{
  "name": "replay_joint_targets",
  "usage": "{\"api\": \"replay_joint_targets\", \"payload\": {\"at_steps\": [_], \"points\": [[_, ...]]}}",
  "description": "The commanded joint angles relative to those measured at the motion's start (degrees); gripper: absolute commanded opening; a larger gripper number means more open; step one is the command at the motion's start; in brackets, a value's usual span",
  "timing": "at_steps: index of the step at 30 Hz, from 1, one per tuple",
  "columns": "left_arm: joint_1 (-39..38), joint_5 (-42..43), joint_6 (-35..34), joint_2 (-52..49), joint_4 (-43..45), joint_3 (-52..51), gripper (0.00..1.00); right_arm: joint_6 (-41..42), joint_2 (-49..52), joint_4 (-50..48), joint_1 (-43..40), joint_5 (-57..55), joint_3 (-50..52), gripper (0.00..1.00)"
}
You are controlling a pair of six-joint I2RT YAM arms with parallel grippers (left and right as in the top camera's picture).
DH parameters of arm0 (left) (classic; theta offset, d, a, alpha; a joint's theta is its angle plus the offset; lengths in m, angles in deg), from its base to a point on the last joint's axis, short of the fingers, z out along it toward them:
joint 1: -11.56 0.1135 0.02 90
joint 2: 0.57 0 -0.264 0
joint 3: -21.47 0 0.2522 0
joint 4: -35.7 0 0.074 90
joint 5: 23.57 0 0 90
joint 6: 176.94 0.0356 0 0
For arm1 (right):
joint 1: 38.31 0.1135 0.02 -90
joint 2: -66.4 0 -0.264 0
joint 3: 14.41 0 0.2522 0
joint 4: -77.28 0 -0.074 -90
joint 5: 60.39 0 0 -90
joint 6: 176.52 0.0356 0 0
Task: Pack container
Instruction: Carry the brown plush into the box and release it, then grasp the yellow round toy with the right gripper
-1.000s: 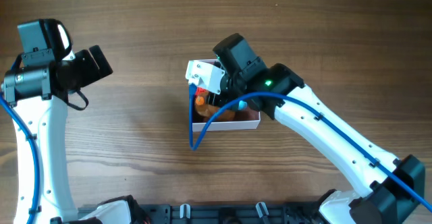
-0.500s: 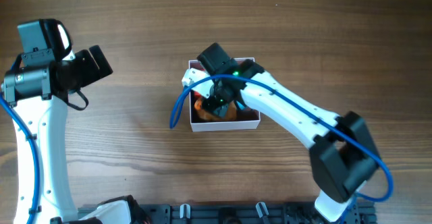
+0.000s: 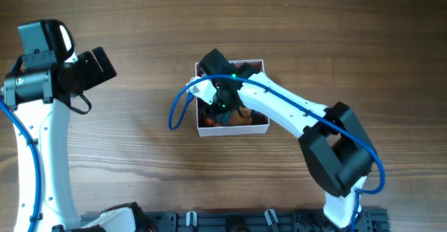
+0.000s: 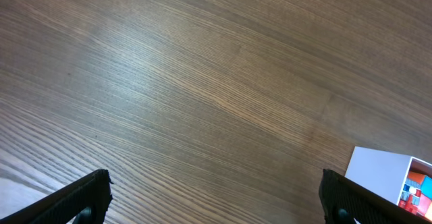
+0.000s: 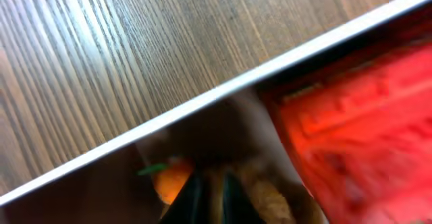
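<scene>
The container is a shallow white-walled box at the table's middle, holding several small toys. My right gripper is down inside its left half. In the right wrist view the jaws are close together on a brown toy, beside an orange toy and a red object, just inside the white wall. My left gripper is open and empty, raised far to the left. Its view shows open fingers over bare wood and a container corner.
The wooden table surrounds the container. A blue cable from the right arm loops out left of the box. The right arm slants across the box from the front right. A black rail runs along the front edge.
The right arm has swung round and its gripper has gone lower into the container's left half. The blue cable loop has shifted left. The left arm has not moved.
</scene>
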Motion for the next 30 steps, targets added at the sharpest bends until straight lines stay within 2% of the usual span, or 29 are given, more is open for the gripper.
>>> {"api": "replay_joint_targets", "payload": {"at_steps": [1,2,3,4,6,7,8,9,11,12,13,16,18,22,30], "points": [[0.3,-0.2,-0.5,-0.4,0.0,0.2,1.0,2.7,-6.5,1.6,-0.2,-3.3,-3.5,0.11],[0.3,-0.2,-0.5,-0.4,0.0,0.2,1.0,6.3,-9.1,2.3,-0.2,-5.0,-4.5,0.12],[0.3,-0.2,-0.5,-0.4,0.0,0.2,1.0,8.3,-13.0,2.5,-0.3,-8.4,-5.2,0.22],[0.3,-0.2,-0.5,-0.4,0.0,0.2,1.0,9.0,-15.8,1.9,-0.4,-10.7,-5.2,0.23],[0.3,-0.2,-0.5,-0.4,0.0,0.2,1.0,17.8,-20.8,0.5,-1.4,-19.6,-5.2,0.24],[0.3,-0.2,-0.5,-0.4,0.0,0.2,1.0,24.2,-24.2,0.6,-2.9,-24.4,-5.2,0.36],[0.3,-0.1,-0.5,-0.4,0.0,0.2,1.0,29.1,-26.8,1.5,-4.8,-26.8,-5.2,0.57],[0.3,-0.2,-0.5,-0.4,0.0,0.2,1.0,34.5,-29.2,3.2,-7.3,-28.1,-5.2,0.64],[0.3,-0.1,-0.5,-0.4,0.0,0.2,1.0,44.8,-33.0,8.3,-13.9,-28.4,-5.2,0.84],[0.3,-0.2,-0.5,-0.4,0.0,0.2,1.0,50.2,-34.4,12.5,-20.0,-27.9,-5.1,0.94],[0.3,-0.1,-0.5,-0.4,0.0,0.2,1.0,51.4,-34.6,15.6,-25.1,-25.7,-5.0,0.97],[0.3,-0.2,-0.5,-0.4,0.0,0.2,1.0,51.0,-32.1,18.8,-36.8,-15.5,0.7,1.0],[0.3,-0.1,-0.5,-0.4,0.0,0.2,1.0,51.7,-29.5,18.0,-39.2,-14.4,6.3,1.0],[0.3,-0.1,-0.5,-0.4,0.0,0.2,1.0,51.8,-20.6,11.0,-39.4,-11.0,18.0,1.0],[0.3,-0.1,-0.5,-0.4,0.0,0.2,1.0,50.9,-9.0,6.3,-38.3,-10.5,20.4,1.0]]}}
